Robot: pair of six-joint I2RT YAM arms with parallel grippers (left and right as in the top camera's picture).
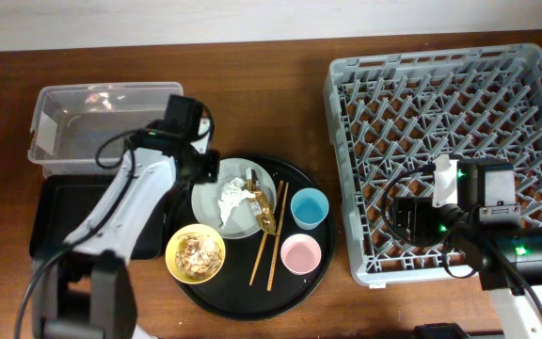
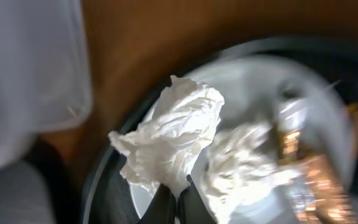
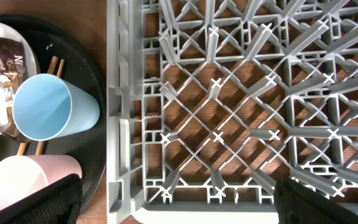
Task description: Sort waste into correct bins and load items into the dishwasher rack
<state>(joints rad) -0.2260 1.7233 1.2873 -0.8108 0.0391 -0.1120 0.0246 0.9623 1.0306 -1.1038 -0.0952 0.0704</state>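
My left gripper (image 2: 178, 202) is shut on a crumpled white tissue wad (image 2: 176, 134), held above the left edge of the pale grey plate (image 1: 207, 209). A second tissue wad (image 1: 231, 195) and the brown-gold wrapper (image 1: 267, 215) lie on the plate. The yellow bowl (image 1: 196, 254) holds beige food scraps. The blue cup (image 1: 309, 208), pink cup (image 1: 301, 253) and wooden chopsticks (image 1: 269, 243) rest on the round black tray (image 1: 243, 285). My right gripper (image 3: 179, 205) is open and empty over the front left corner of the grey dishwasher rack (image 1: 346, 89).
The clear plastic box (image 1: 59, 118) stands at the back left, with the shallow black rectangular tray (image 1: 64, 202) in front of it, both partly under my left arm. Bare wooden table lies between the round tray and the rack.
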